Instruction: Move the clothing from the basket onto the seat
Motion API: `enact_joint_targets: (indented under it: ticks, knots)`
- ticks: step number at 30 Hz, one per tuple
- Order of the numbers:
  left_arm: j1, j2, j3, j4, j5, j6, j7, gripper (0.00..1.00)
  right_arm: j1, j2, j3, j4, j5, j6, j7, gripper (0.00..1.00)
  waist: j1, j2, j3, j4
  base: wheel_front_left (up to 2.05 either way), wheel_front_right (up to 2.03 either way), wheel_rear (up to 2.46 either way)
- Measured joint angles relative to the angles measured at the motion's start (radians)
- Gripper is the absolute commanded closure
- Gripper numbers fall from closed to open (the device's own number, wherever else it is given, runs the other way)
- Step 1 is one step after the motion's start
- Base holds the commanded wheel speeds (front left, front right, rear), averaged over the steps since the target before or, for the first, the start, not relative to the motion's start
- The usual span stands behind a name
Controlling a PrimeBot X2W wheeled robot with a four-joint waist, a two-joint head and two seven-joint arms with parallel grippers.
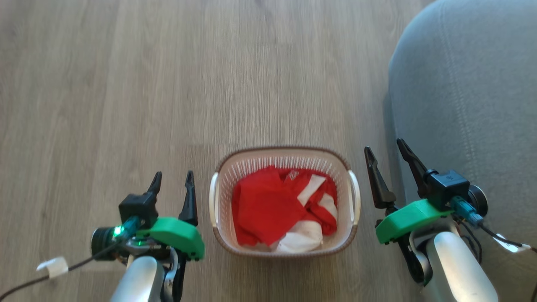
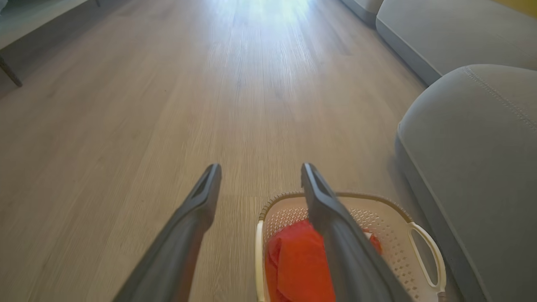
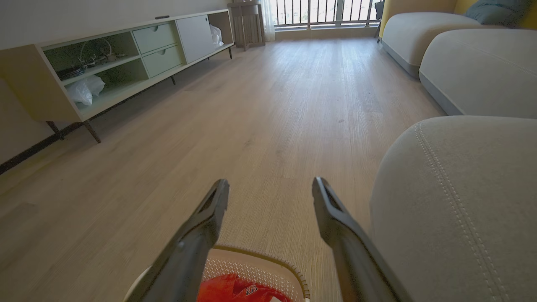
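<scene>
The cream basket (image 1: 285,157) stands on the wood floor between my arms, its brown rim and white handles showing. Inside lies the clothing: a plain red garment (image 1: 262,207) on the left and a red one with white panels (image 1: 312,209) on the right. The grey seat (image 1: 465,96) rises at the right, its pale double stitching visible. My left gripper (image 1: 173,178) hangs open left of the basket, nothing between its fingers. My right gripper (image 1: 386,151) stands open between basket and seat, also empty. The wrist views show the basket (image 2: 394,235) (image 3: 256,262), the red cloth (image 2: 298,264) (image 3: 235,289) and the seat (image 2: 474,142) (image 3: 457,201).
Wood floor (image 1: 168,84) stretches ahead and to the left. The right wrist view shows a low pale cabinet (image 3: 126,63) on thin legs along the left wall, more grey cushions (image 3: 478,71) beyond the seat, and a railing (image 3: 323,12) at the far end.
</scene>
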Motion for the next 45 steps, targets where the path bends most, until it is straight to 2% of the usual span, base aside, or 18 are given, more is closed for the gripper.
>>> enact_joint_targets:
  ticks: [12, 18, 23, 28, 35, 45]
  knots:
    - [-0.209, -0.007, -0.049, 0.221, -0.006, -0.039, 0.0, 0.0, -0.056, -0.002, -0.023, -0.004, -0.012, 0.0, 0.0, 0.0, 0.0, 0.0, 0.219, -0.007, 0.0, 0.0, 0.0]
    - [-0.327, -0.01, -0.097, 0.355, 0.021, -0.07, 0.0, 0.0, -0.065, -0.002, -0.079, -0.108, -0.026, 0.0, 0.0, 0.0, 0.0, 0.0, 0.323, -0.021, 0.0, 0.0, 0.0]
    - [-0.425, -0.011, -0.17, 0.497, 0.036, -0.104, 0.0, 0.0, -0.063, -0.002, -0.095, -0.259, -0.026, 0.0, 0.0, 0.0, 0.0001, 0.0, 0.399, -0.037, 0.0, 0.0, 0.0]
    - [-0.511, -0.012, -0.224, 0.597, 0.035, -0.122, 0.0, 0.0, -0.057, -0.003, -0.11, -0.347, -0.025, 0.0, 0.0, 0.0, 0.0001, 0.0, 0.467, -0.054, 0.0, 0.0, 0.0]
    - [-0.638, -0.013, -0.302, 0.647, 0.0, -0.132, 0.0, 0.0, -0.043, -0.003, -0.129, -0.365, -0.029, 0.0, 0.0, 0.0, 0.0001, -0.0001, 0.568, -0.076, 0.0, 0.0, 0.0]
    - [-0.782, -0.014, -0.481, 0.762, -0.052, -0.151, 0.002, 0.0, -0.04, -0.002, -0.094, -0.406, -0.03, 0.0, 0.0, 0.0, 0.0001, -0.0001, 0.684, -0.098, 0.0, 0.0, 0.0]
